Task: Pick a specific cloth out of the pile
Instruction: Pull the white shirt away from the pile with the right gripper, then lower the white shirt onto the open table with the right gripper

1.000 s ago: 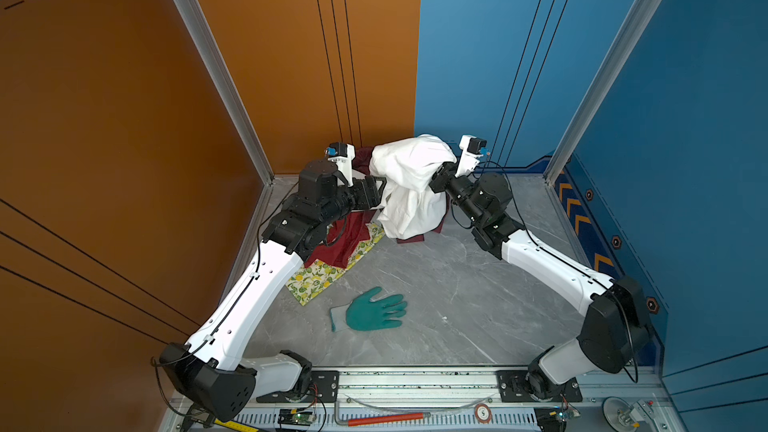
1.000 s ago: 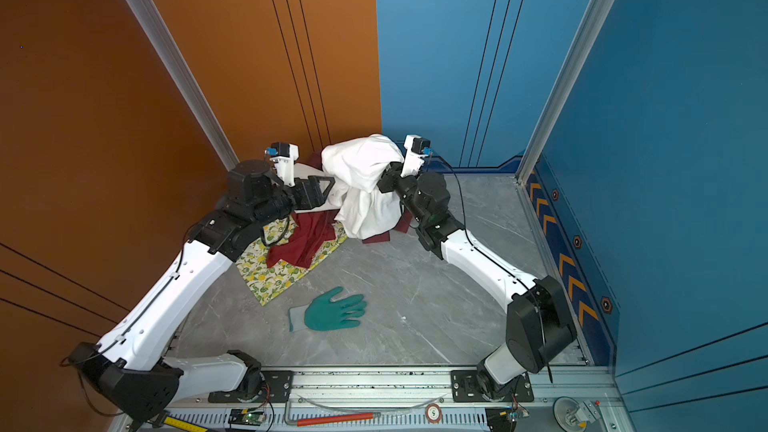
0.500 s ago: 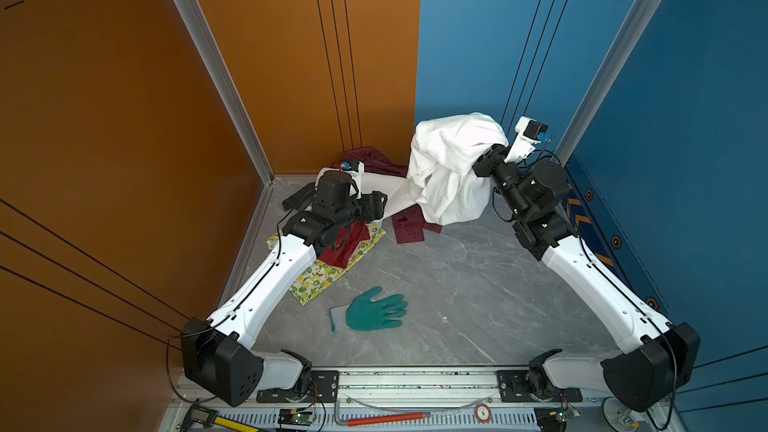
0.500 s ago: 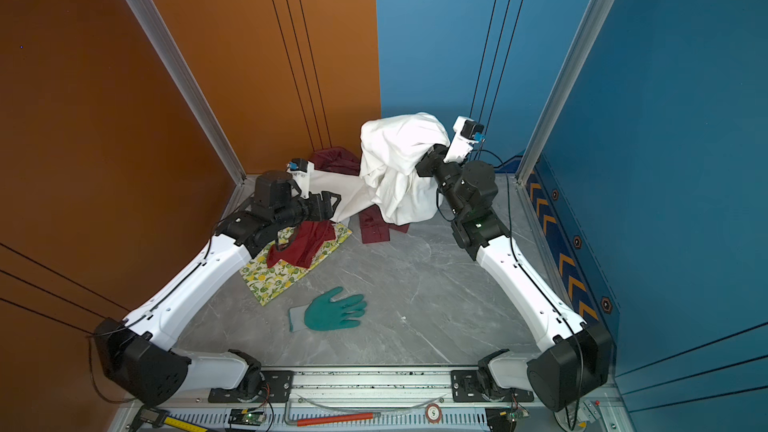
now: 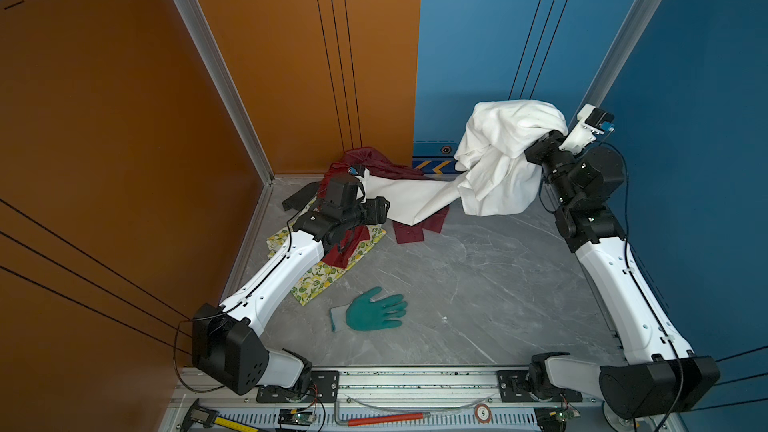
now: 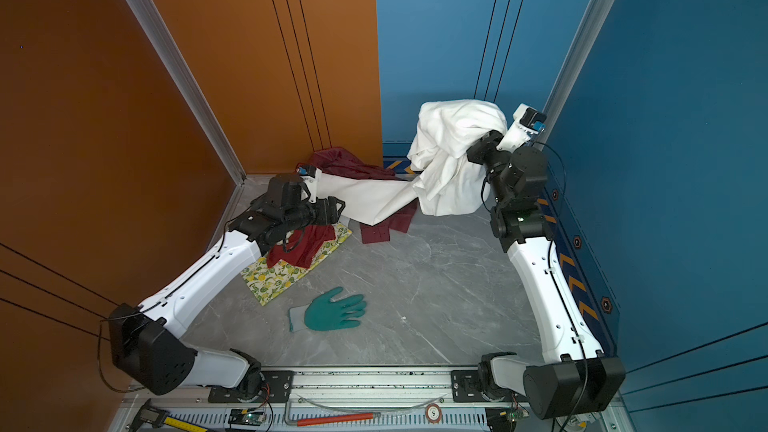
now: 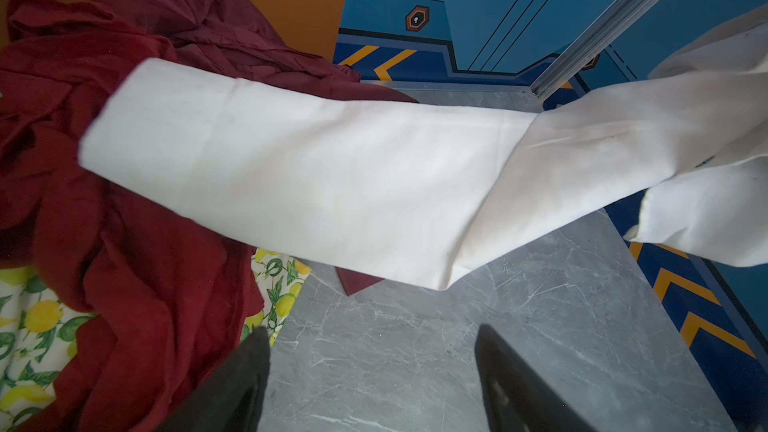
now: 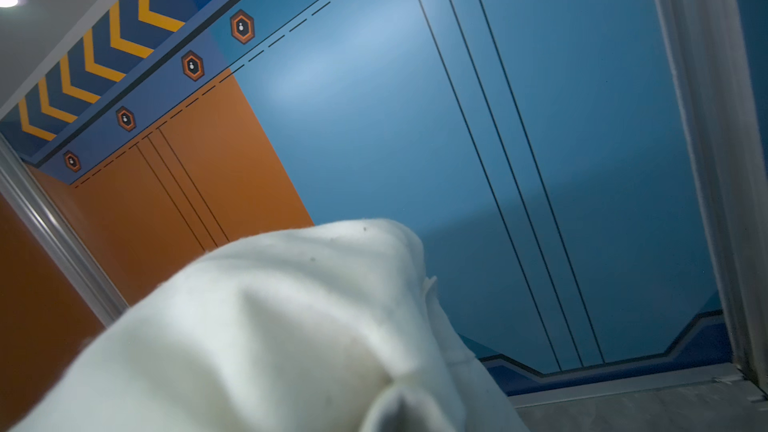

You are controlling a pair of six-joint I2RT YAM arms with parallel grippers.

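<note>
The cloth (image 5: 498, 160) (image 6: 449, 147), plain white and creased, hangs bunched over my right gripper (image 5: 531, 148), which is raised at the back right and shut on it, its jaws buried in the fabric (image 8: 270, 326). One long white sleeve (image 7: 332, 168) trails back down to the pile (image 5: 353, 218). The pile holds a maroon shirt (image 5: 374, 160), a red cloth (image 5: 349, 247), a lemon-print cloth (image 5: 324, 276) and a dark grey piece (image 5: 297, 199). My left gripper (image 7: 370, 367) (image 5: 376, 211) is open and empty, low over the pile's right edge, just short of the sleeve.
A teal glove (image 5: 374, 311) with a white cuff lies on the grey floor in front of the pile. Orange walls close the left and back left, blue walls the back right and right. A red-handled tool (image 5: 386, 419) lies on the front rail.
My right arm has swung the white cloth up and to the right, away from the pile, stretching a sleeve behind it. My left arm has dropped back over the pile, and its jaws have widened slightly.
</note>
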